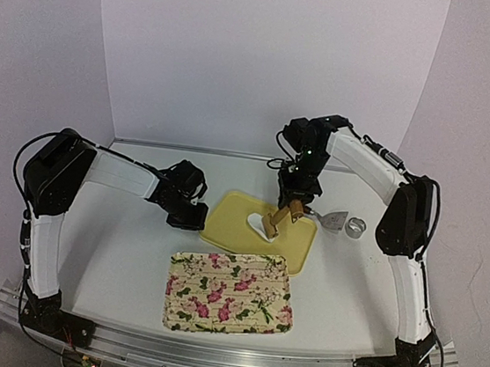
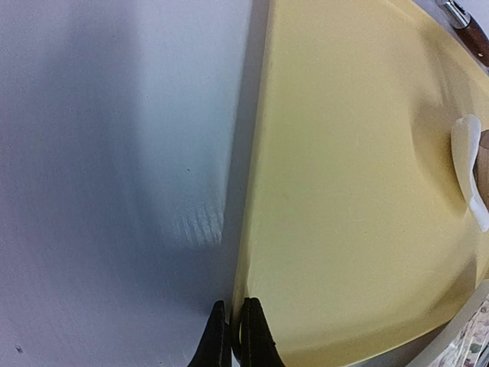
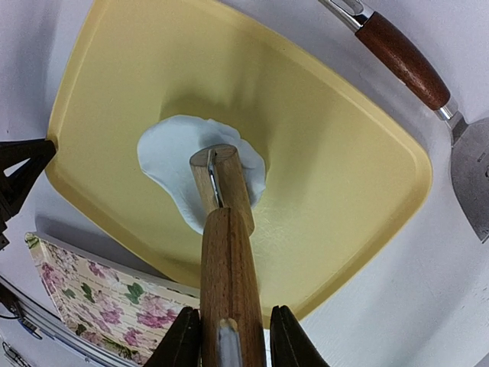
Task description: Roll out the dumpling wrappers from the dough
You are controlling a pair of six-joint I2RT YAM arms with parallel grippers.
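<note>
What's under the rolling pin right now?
Flattened white dough on the yellow board. The patch directly beneath the rolling pin is covered.

The left gripper [image 2: 233, 336], jaws closed, grips the yellow board's [image 2: 336, 229] left edge above the white table [image 2: 114, 191] — flattened white dough [image 2: 467, 164] lies far right.

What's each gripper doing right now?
Left gripper: shut on the yellow board's edge.
Right gripper: shut on the rolling pin.
</note>
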